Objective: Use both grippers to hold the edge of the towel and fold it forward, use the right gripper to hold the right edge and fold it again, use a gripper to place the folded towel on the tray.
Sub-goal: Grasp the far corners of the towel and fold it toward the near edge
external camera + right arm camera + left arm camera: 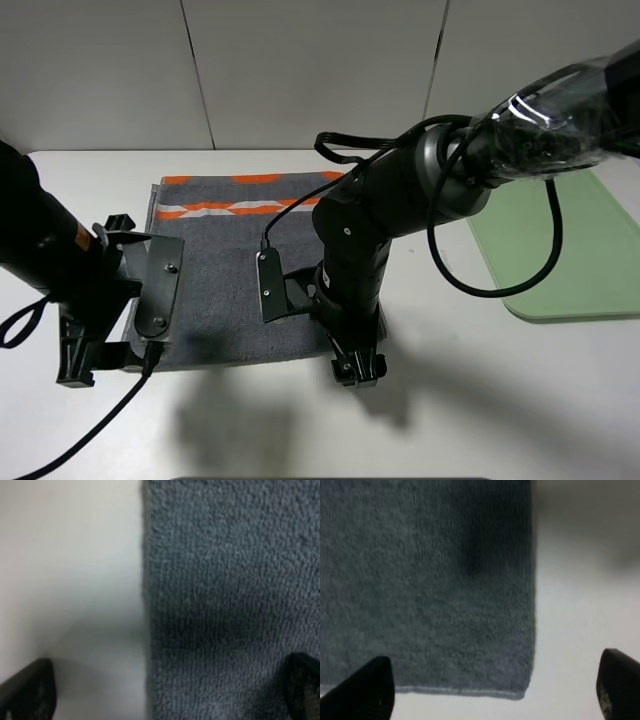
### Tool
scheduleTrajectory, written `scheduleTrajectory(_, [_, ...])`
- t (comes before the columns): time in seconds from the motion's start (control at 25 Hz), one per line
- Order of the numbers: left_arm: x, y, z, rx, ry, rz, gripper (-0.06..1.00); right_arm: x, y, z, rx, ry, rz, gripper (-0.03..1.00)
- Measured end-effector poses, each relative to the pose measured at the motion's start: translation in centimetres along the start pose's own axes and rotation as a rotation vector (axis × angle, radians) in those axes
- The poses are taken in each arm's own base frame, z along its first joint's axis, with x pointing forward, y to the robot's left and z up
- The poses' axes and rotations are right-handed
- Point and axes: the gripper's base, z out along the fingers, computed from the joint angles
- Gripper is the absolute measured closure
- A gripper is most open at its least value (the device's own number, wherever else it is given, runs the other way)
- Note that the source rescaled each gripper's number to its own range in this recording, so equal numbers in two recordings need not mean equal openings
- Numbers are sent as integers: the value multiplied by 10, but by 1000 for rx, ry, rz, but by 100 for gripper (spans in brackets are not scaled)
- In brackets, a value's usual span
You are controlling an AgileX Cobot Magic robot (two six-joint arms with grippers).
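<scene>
The dark grey towel [225, 285] lies flat on the white table, its orange-and-white band [235, 207] at the far end. My left gripper [92, 362] hangs open over the towel's near left corner. In the left wrist view its fingertips [372, 687] straddle that corner, where the pale hem [460, 691] shows. My right gripper [358, 368] hangs open over the near right corner. In the right wrist view one fingertip [30, 692] is over bare table and the other over the towel [225, 595]. Neither gripper holds anything. The pale green tray [575, 260] sits at the right.
The right arm, wrapped in clear plastic [560, 110], reaches in from the upper right, with a black cable [500, 290] looping toward the tray. A grey panelled wall [320, 70] stands behind the table. Bare white table [450, 400] lies in front of the towel.
</scene>
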Motion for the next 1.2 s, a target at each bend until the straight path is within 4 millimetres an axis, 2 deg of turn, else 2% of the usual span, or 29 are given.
scheduleTrajectory(0.56, [3,-8,47,131,73,-1,15,0,1,3,-9,4,5,-3])
scheduleTrajectory(1.04, [5,-13,69,171,93,20,15,-1,0,4,-16,4,10,-3])
scheduleTrajectory(1.2, [6,-14,73,183,100,20,15,-1,1,5,-20,-2,20,7])
